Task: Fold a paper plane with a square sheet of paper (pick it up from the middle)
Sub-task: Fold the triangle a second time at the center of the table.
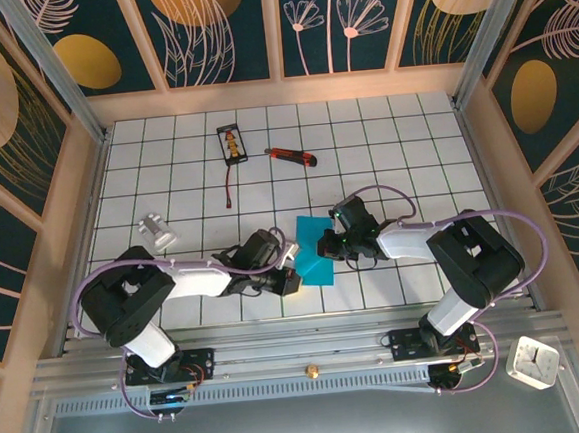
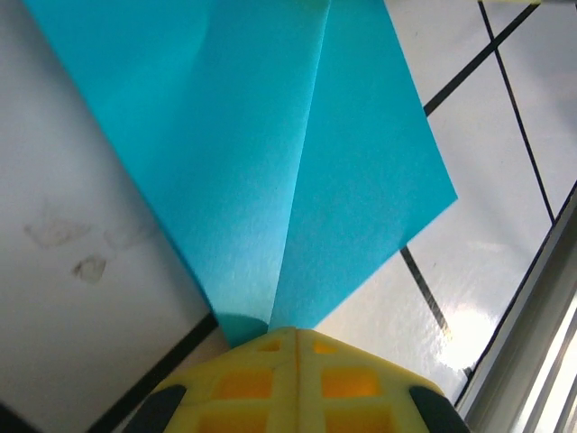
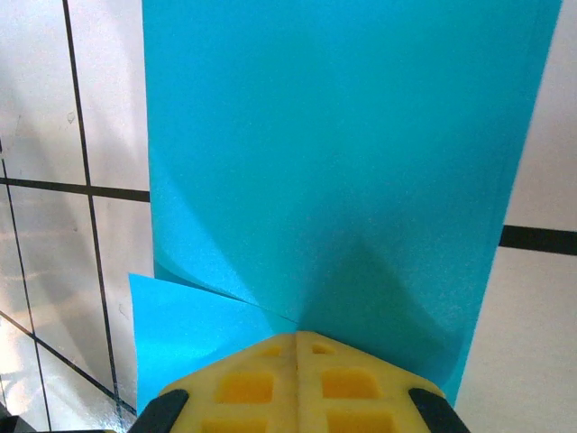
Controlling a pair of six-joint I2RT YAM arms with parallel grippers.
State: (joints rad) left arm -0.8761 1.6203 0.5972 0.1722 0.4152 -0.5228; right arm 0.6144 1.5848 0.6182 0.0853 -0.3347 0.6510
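1. Plainly, the left gripper point(image 2: 296, 338) has its jaws pressed flat together, the two yellow pads point(image 2: 242, 383) meeting with no gap between them, and the narrow end of the cyan sheet of paper point(image 2: 297, 153) runs straight into that seam, so the jaws are clamped on the paper.
2. From the left pinch a sharp crease runs away up the sheet, which widens out from the jaws over the white table point(image 2: 81, 298).
3. The right gripper point(image 3: 297, 341) is closed in the same way, pad against pad, and grips the sheet point(image 3: 343, 153) about midway along its length. The paper rises in a shallow hump at the bite, and a lower layer of the same cyan paper peeks out at the left of it.
4. In the overhead view the left gripper point(image 1: 291, 275) and the right gripper point(image 1: 325, 246) face each other across the sheet point(image 1: 316, 263), which sits between them near the front middle of the gridded table point(image 1: 403, 127).
5. Well apart, toward the back of the table, a red-and-black utility knife point(image 1: 292, 156) lies beside a small dark card point(image 1: 232, 144).
6. A white object point(image 1: 155, 230) sits behind the left arm.
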